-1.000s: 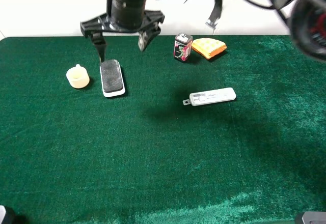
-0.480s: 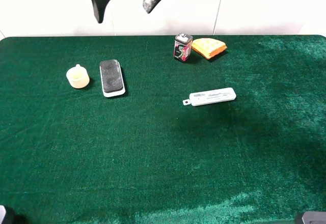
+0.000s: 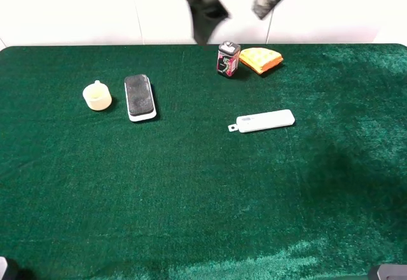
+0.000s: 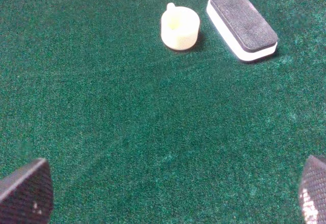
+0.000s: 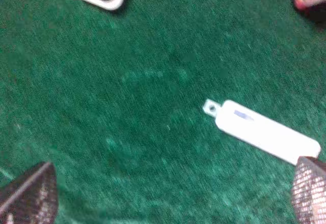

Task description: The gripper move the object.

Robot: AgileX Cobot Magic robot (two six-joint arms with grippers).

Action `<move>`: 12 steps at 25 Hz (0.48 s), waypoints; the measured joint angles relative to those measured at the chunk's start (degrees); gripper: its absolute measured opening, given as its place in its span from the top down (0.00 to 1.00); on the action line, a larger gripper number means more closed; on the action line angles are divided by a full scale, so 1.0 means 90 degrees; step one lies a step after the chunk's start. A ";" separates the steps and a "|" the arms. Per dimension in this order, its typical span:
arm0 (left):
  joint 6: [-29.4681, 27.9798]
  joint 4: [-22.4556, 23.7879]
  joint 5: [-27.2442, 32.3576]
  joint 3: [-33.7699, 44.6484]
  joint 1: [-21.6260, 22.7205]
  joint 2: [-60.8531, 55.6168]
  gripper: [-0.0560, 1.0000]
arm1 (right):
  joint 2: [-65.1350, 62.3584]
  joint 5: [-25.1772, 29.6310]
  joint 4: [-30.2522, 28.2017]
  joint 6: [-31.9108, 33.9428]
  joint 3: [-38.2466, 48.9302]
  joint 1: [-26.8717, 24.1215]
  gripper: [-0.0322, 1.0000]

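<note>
The object [image 3: 140, 97] lies flat on the green bench [image 3: 191, 197], black felt up, well off to the left of the right gripper [image 3: 238, 5] and far below it. That gripper hangs high at the back edge of the scene, its two dark fingers spread wide with nothing between them. The left gripper [image 4: 163, 196] also stands wide apart and empty, and the object sits ahead of it, beyond its reach for now.

Going left to right across the bench, the hazards line up like this. A small cream cup [image 3: 97, 95] stands just beside the object on the side away from the right gripper; a descent that overshoots, or a finger landing on the far side, could knock it over or drag it along. The object itself is low and rounded, so a grip taken across its length instead of its narrow width may not fit between the fingers, and a shallow pinch on the felt top could slip.

Nearer the right gripper, a small dark carton [image 3: 228, 58] and an orange cloth-like thing [image 3: 261, 59] sit well beyond it, off to the right; a straight drop from here would meet bare cloth rather than the target. The slim white stick [image 3: 264, 121] lies in front of those, and being similar in shape, it could be mistaken for the object.
</note>
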 joint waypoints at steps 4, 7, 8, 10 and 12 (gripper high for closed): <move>0.0000 0.0000 0.0000 0.0000 0.0000 0.0000 0.02 | -0.0785 0.0002 -0.0117 0.0000 0.0807 0.0000 0.30; 0.0000 0.0000 0.0000 0.0000 0.0000 0.0000 0.02 | -0.1346 0.0002 -0.0199 0.0022 0.1332 0.0000 0.30; 0.0000 0.0000 0.0000 0.0000 0.0000 0.0000 0.02 | -0.1545 0.0002 -0.0241 0.0040 0.1511 0.0000 0.30; 0.0000 0.0000 0.0000 0.0000 0.0000 0.0000 0.02 | -0.1898 0.0002 -0.0352 0.0072 0.1859 0.0012 0.30; 0.0000 0.0000 0.0000 0.0000 0.0000 0.0000 0.02 | -0.2282 0.0002 -0.0427 0.0096 0.2177 -0.0008 0.30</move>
